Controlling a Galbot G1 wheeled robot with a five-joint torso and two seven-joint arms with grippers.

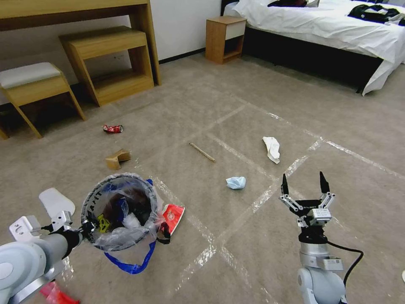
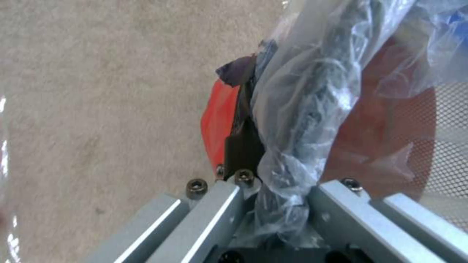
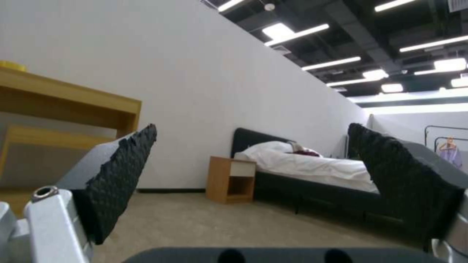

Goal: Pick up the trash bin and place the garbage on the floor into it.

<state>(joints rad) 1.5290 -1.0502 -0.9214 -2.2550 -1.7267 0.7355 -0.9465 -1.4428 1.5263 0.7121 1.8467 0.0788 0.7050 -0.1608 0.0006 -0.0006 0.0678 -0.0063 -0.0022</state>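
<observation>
My left gripper (image 1: 87, 230) is shut on the near rim of the trash bin (image 1: 120, 211), a whitish-grey mesh bin lined with a crinkly clear bag. Up close, that gripper (image 2: 273, 160) pinches bag and rim together. Litter lies inside the bin, and a blue handle strip (image 1: 130, 264) hangs below it. On the floor (image 1: 236, 126) lie a red wrapper (image 1: 173, 214), a blue face mask (image 1: 236, 182), a white tissue (image 1: 271, 148), a wooden stick (image 1: 201, 151), a cardboard bit (image 1: 117, 159), a crushed red can (image 1: 112, 128) and a white insole (image 1: 57, 201). My right gripper (image 1: 304, 185) (image 3: 253, 164) stands open and holds nothing, right of the mask.
A wooden desk with a shelf unit (image 1: 107, 63) and a padded stool (image 1: 33, 84) stand at the back left. A nightstand (image 1: 225, 38) and a bed (image 1: 329, 29) are at the back right. Another red scrap (image 1: 57, 294) lies under my left arm.
</observation>
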